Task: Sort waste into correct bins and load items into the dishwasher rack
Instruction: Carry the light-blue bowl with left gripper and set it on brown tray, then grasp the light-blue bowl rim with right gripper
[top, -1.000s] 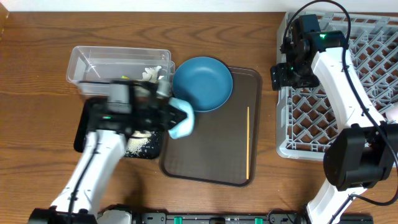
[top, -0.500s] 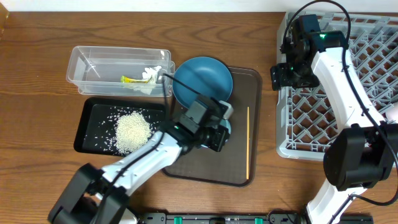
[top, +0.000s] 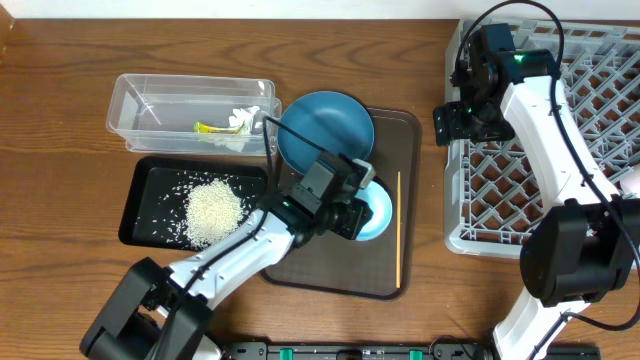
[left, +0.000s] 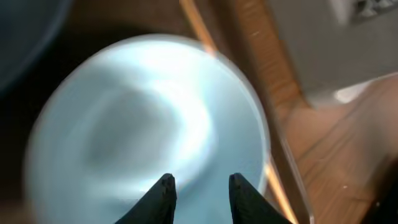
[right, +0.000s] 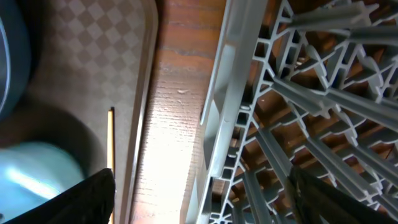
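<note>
Our left arm runs from the bottom edge of the overhead view on a long slant up and to the right, forearm low over the brown serving tray (top: 330, 265), wrist turned so the left gripper (top: 352, 212) points right. It hangs at the near rim of the pale blue bowl (top: 378, 210), which sits upright on that tray between the dark blue dish (top: 325, 130) and the wooden stick (top: 400, 230). In the left wrist view the fingertips (left: 165, 186) stand a little apart over the bowl's blurred inside (left: 143, 124), with nothing pinched between them.

Our right arm rises from the bottom right, climbs along the dishwasher rack (top: 600, 150), folds at the top and drops back, so the right gripper (top: 450, 122) hangs at the rack's left rim over the tabletop (top: 60, 120). Its fingers sit wide apart and empty at the lower corners of the right wrist view.

The wrapper (top: 207, 127) and tissue (top: 243, 117) lie in the clear tub (top: 150, 100). The rice (top: 213, 210) is heaped in the black tray (top: 140, 200).
</note>
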